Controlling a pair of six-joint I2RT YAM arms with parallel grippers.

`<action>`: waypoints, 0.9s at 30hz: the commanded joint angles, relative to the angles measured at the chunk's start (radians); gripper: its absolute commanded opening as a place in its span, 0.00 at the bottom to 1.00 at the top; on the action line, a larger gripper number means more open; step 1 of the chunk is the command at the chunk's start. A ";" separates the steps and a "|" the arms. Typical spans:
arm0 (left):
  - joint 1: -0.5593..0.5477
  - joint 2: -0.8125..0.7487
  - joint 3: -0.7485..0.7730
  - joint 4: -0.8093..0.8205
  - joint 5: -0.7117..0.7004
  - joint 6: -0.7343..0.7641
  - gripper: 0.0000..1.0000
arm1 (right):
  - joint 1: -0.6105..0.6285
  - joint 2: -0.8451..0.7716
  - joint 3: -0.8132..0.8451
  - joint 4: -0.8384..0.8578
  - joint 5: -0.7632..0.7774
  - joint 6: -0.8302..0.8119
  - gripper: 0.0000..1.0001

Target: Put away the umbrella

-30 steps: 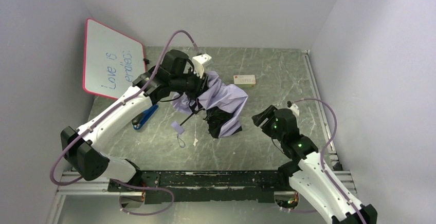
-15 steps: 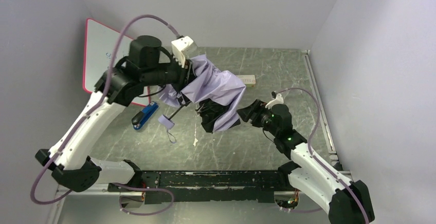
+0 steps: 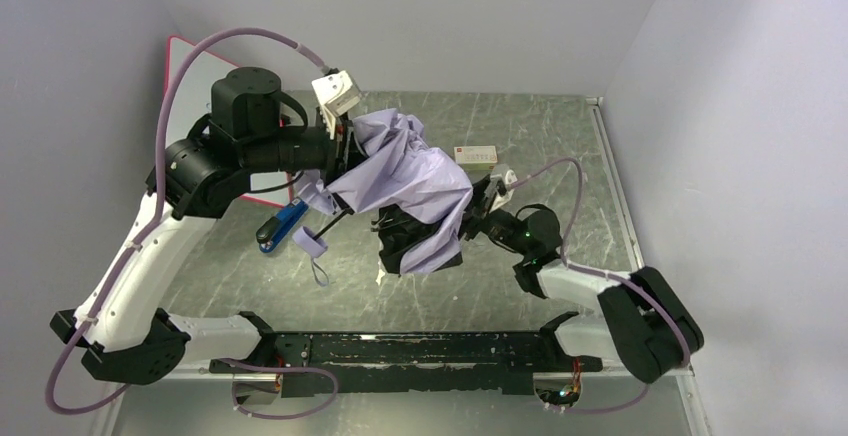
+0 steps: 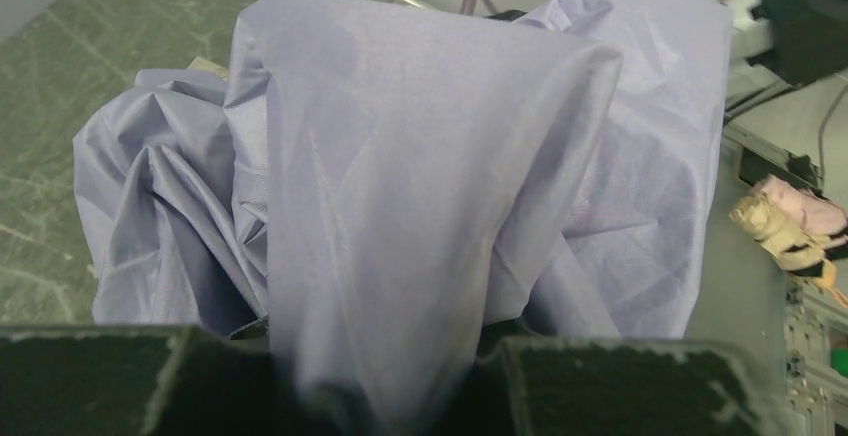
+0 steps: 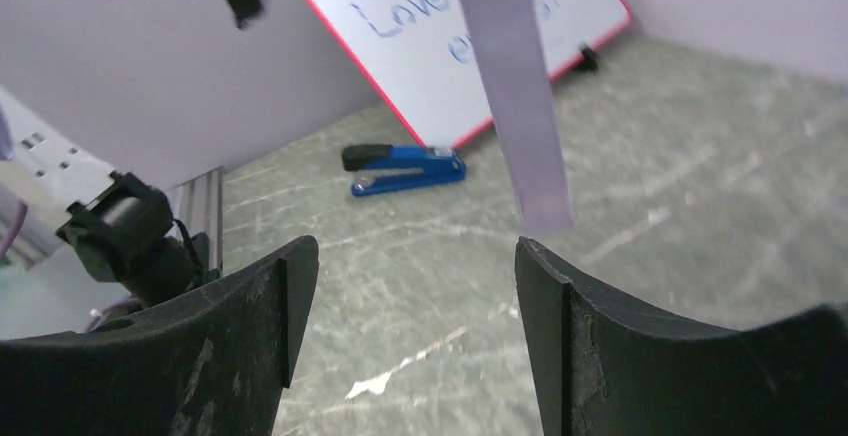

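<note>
The umbrella [image 3: 415,178] is a crumpled mass of pale lavender fabric with black ribs [image 3: 398,244] hanging below it, lifted off the table. Its handle and wrist loop [image 3: 314,256] dangle at the lower left. My left gripper [image 3: 345,151] is shut on a fold of the fabric, which fills the left wrist view [image 4: 420,176] and runs down between the jaws [image 4: 385,361]. My right gripper [image 3: 476,208] is open and empty, low at the umbrella's right edge. In the right wrist view its fingers [image 5: 415,256] stand wide apart over bare table, with a lavender strap [image 5: 515,86] hanging ahead.
A red-framed whiteboard [image 3: 183,81] leans on the left wall, also in the right wrist view [image 5: 440,16]. A blue stapler [image 3: 283,226] lies on the table left of the umbrella [image 5: 405,169]. A small white box [image 3: 476,155] lies at the back.
My left arm has risen and lifted the umbrella off the table, toward the left. My right arm has stretched left and higher, up to the umbrella's right edge.
</note>
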 commanded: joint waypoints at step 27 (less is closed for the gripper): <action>-0.053 -0.086 0.039 0.015 0.406 0.201 0.05 | 0.014 -0.385 0.169 -0.427 -0.220 -0.417 0.75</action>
